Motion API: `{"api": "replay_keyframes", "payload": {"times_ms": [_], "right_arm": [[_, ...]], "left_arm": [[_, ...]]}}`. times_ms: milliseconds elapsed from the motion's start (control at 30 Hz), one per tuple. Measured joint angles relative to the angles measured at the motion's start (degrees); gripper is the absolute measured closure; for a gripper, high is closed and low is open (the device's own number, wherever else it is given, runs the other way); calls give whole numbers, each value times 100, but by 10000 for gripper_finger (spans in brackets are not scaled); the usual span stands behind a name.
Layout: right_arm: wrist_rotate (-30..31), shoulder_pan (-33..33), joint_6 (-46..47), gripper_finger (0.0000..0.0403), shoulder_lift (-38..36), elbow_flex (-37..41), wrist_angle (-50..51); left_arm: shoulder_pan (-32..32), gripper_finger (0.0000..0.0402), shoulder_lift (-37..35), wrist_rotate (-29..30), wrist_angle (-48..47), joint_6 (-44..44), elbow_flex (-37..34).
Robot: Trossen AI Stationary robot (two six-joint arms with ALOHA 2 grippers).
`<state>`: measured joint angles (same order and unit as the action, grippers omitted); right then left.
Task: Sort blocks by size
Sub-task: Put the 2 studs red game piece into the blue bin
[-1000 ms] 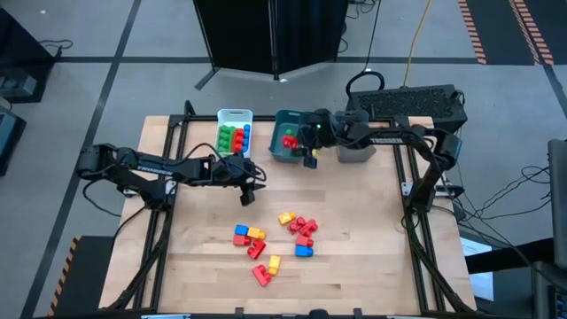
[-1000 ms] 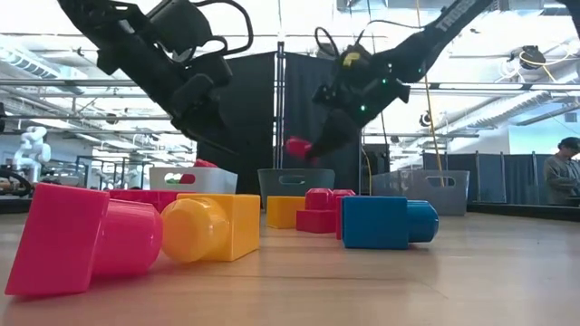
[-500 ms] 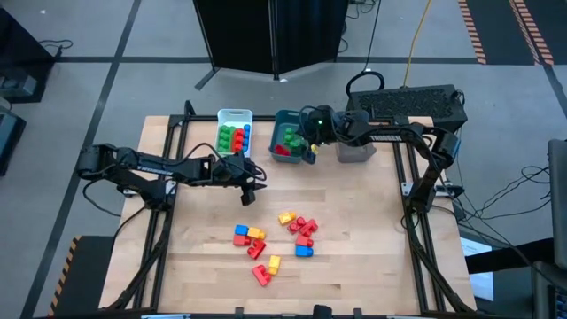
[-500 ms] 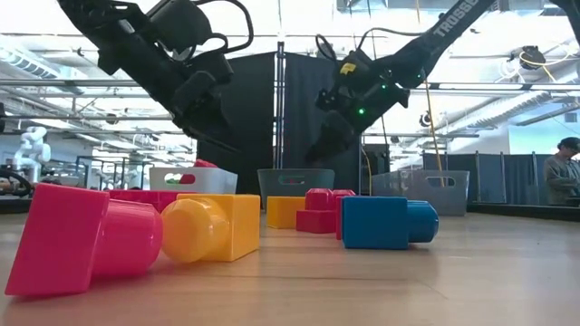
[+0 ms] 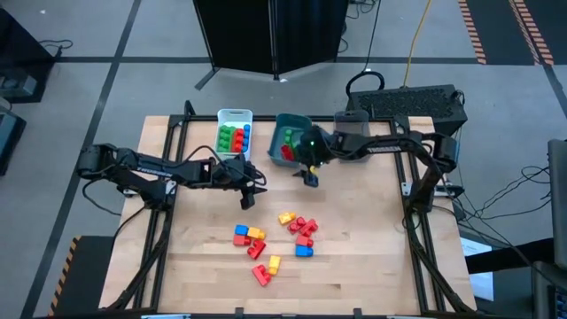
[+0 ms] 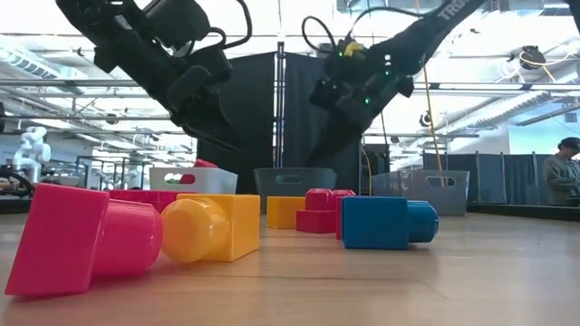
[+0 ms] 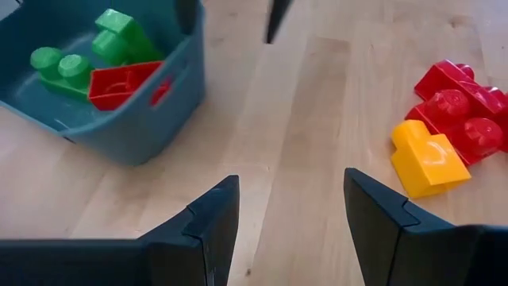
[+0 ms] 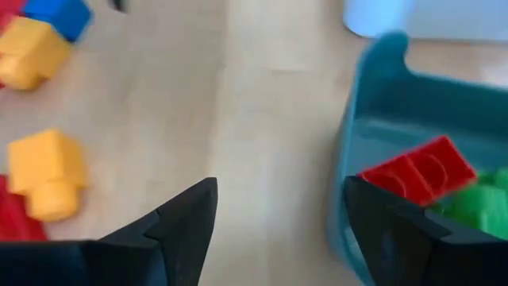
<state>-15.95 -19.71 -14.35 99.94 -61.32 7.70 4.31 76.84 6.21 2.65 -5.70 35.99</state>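
Note:
Several loose blocks [image 5: 276, 236] in red, yellow and blue lie on the wooden table's near middle. The teal bin [image 5: 276, 152] holds green blocks and a red block [image 8: 417, 171]. More blocks [image 5: 233, 137] lie in the white bin [image 5: 235, 114]. My right gripper [image 5: 310, 180] hangs open just in front of the teal bin, with nothing between its fingers [image 8: 190, 218]. Left of it, above bare table, my left gripper [image 5: 249, 198] is open and empty too [image 7: 290, 202].
A grey bin [image 5: 356, 152] stands right of the teal one, partly under my right arm. All three bins line the table's far edge. Bare wood lies between the bins and the block pile. A person [image 6: 564, 172] stands beyond the table at the right.
My right gripper held a red block above the teal bin and has let it go; the block now lies in the bin. The gripper has then swung away from the bin toward the table's near edge and the block pile.

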Motion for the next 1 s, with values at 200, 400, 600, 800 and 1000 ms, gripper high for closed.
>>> {"api": "replay_keyframes", "payload": {"times_ms": [200,400,600,800,1000], "right_arm": [[763,613,-7,147,-274,0,-14],[2969,1061,-98,148,-747,0,11],[3234,1395,248,148,-1376,298,-26],[3208,1781,659,148,-1910,1155,-552],[2738,2102,1021,148,-2242,1832,-1234]], "left_arm": [[-75,219,0,1,70,-1,0],[-102,219,0,1,320,-5,2],[-128,219,0,3,323,-173,2],[-309,219,0,4,427,-294,2],[-625,219,0,79,476,-336,2]]}}
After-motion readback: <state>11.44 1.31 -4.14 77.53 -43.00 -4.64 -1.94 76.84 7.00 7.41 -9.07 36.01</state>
